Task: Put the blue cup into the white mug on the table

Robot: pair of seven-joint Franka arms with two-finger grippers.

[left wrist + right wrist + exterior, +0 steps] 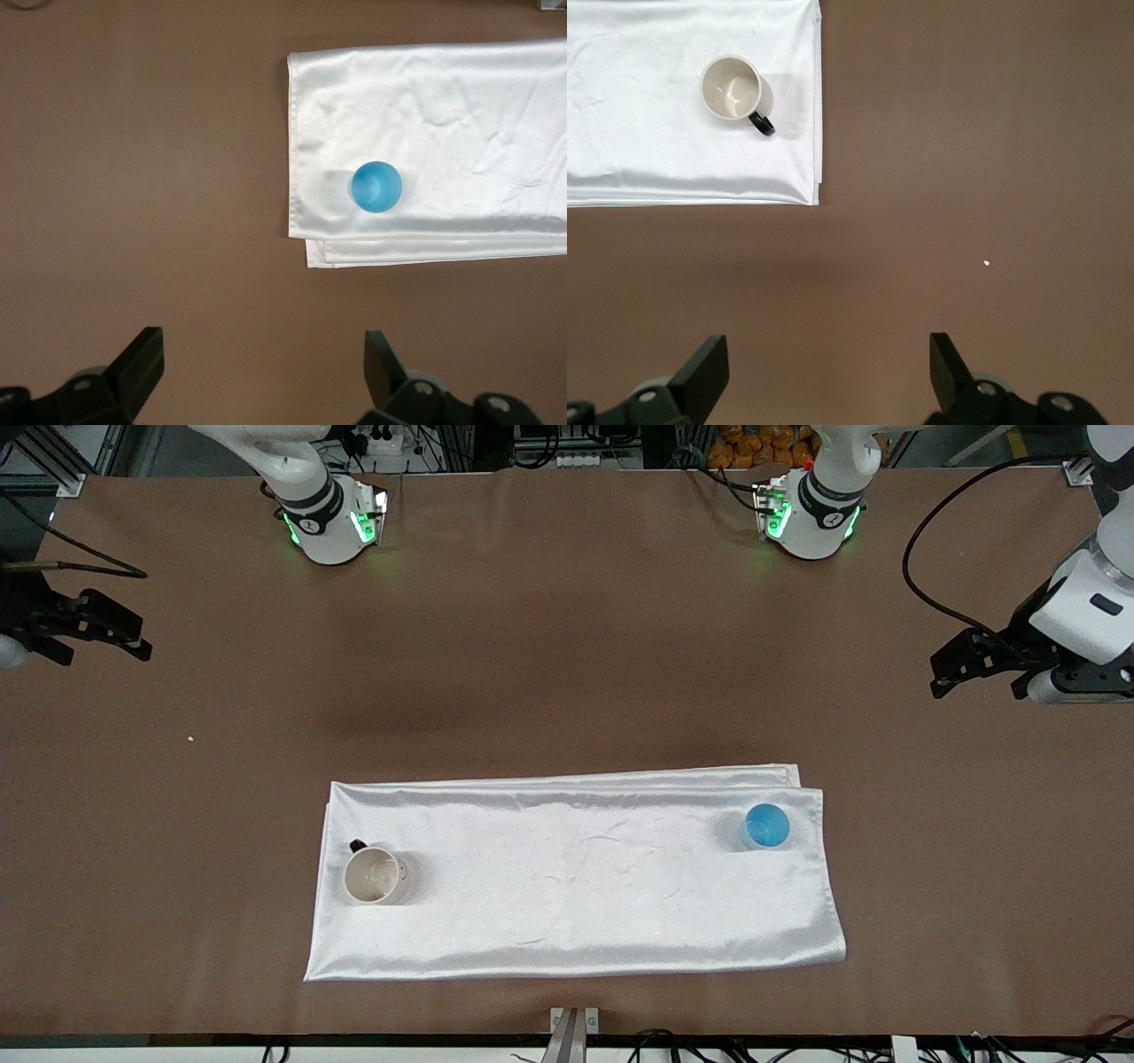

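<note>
On cloth (576, 877): one blue cup (766, 825) | one white mug (375, 875) | both jaws spread, empty

So the worktop (567, 646) is a big brown matte surface filling most of the frame. A shiny white cloth (576, 886), folded into a rectangle, lies flat on it in the lower middle, and there's a tiny pale speck (190, 738) on the bare brown toward the frame's left edge.
</note>
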